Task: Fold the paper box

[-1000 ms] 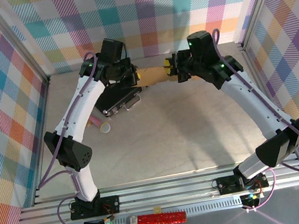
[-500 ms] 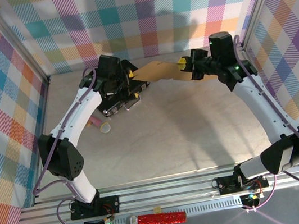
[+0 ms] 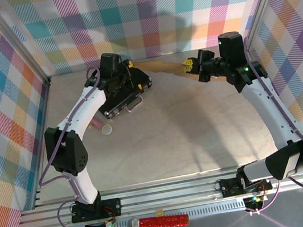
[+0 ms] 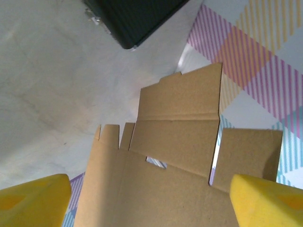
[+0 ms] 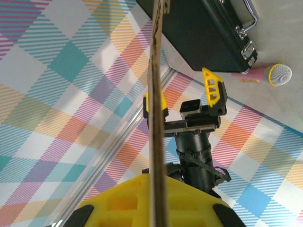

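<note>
Plaid walls [image 3: 141, 11], grey table [image 3: 190, 136]: a flat brown die-cut cardboard sheet, the paper box [image 3: 161, 66], hangs aloft at the far end.
Likely light, bendy, easily creased. My right gripper [image 3: 191, 65] pinches its edge, while my left gripper [image 5: 182, 93] gapes beside it. Since a second ago it has turned edge-up.

Grey table [image 3: 190, 136] bears black case [image 3: 118, 102] and pink microphone [image 3: 102, 126].

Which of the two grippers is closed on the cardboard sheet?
The right gripper, pinching the paper box by its edge; the left gripper is wide open.
</note>
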